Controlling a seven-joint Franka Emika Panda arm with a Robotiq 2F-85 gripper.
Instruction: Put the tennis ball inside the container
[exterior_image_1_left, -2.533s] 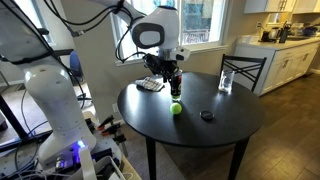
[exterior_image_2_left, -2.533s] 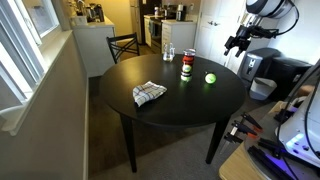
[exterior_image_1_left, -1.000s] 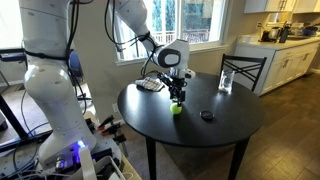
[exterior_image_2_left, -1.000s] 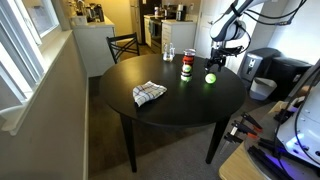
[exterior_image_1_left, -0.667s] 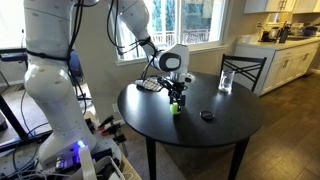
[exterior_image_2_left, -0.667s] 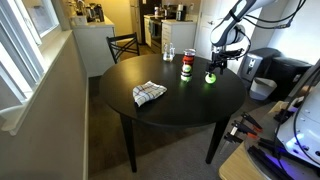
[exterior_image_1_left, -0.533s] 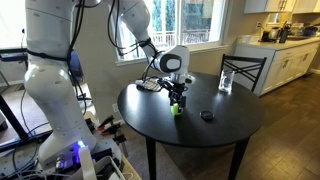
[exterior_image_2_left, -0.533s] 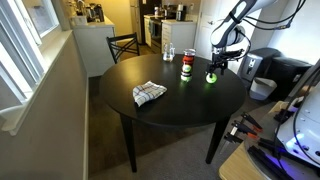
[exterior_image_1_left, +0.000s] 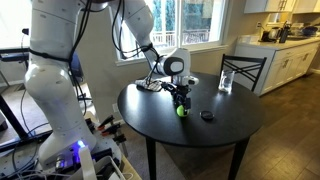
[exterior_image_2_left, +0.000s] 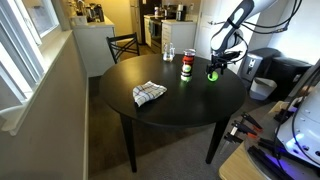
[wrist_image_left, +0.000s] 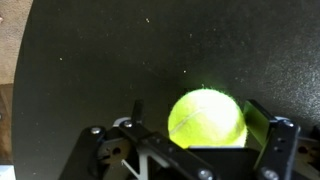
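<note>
Yellow-green fuzzy tennis ball (wrist_image_left: 207, 118) | on black table (wrist_image_left: 90, 50) | between gripper (wrist_image_left: 198, 116) fingers | jaws spread, straddling ball, nothing clamped

A fuzzy yellow-green tennis ball (wrist_image_left: 207, 118) lies between the parted fingers of the gripper (exterior_image_1_left: 181, 104). The tall, see-through container (exterior_image_2_left: 186, 65) stands upright near the gripper.

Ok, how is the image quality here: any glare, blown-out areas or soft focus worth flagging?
Wrist view: the tennis ball is bright and fairly sharp; the dark table shows only pale specks. In an exterior view the window behind the arm is far brighter than the room. In an exterior view the near window is overexposed too.
</note>
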